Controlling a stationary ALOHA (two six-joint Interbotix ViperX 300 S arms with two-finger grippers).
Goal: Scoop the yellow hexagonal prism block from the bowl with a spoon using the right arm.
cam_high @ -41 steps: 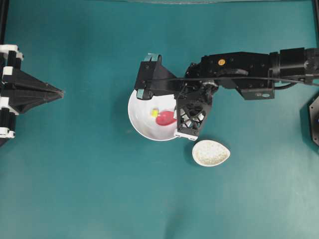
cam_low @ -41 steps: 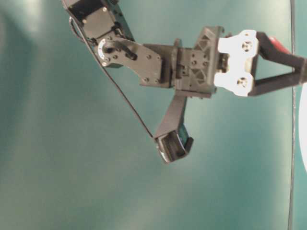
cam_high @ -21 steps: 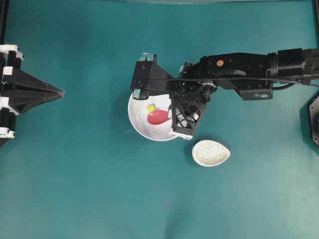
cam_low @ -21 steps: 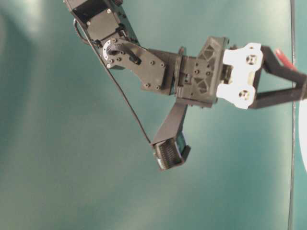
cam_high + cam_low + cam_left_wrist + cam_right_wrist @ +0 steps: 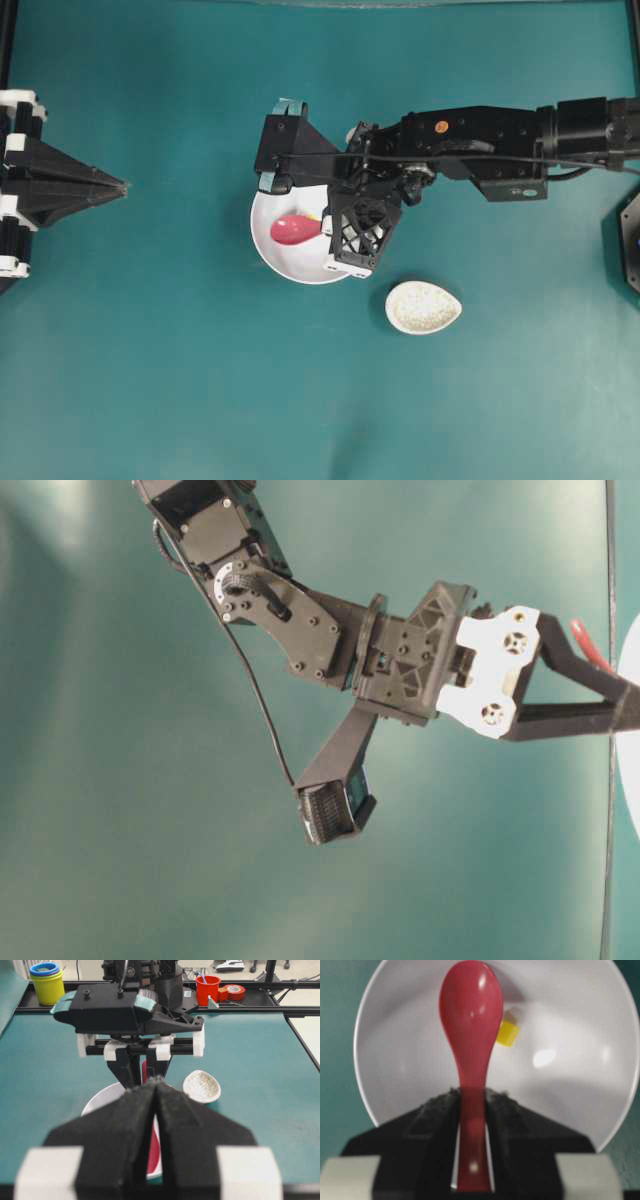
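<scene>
The white bowl (image 5: 285, 262) sits mid-table, and my right gripper (image 5: 325, 228) hangs over its right half. That gripper (image 5: 472, 1095) is shut on the handle of the pink-red spoon (image 5: 470, 1005), whose scoop reaches out over the bowl (image 5: 570, 1020) floor. The yellow hexagonal prism block (image 5: 508, 1033) lies in the bowl against the right edge of the scoop, not inside it. In the overhead view the scoop of the spoon (image 5: 293, 229) points left. My left gripper (image 5: 122, 185) rests shut and empty at the table's left edge, its fingers (image 5: 142, 1110) pressed together.
A small speckled egg-shaped spoon rest (image 5: 423, 307) lies just right of and below the bowl. The right wrist camera mount (image 5: 285, 150) overhangs the bowl's far rim. Stacked cups (image 5: 47, 982), a red cup (image 5: 207, 989) and tape (image 5: 235, 991) stand beyond the table.
My right gripper has carried the spoon leftward across the bowl. The scoop has slid past the yellow block, which was ahead of it and now lies beside it. The left arm has not moved.
</scene>
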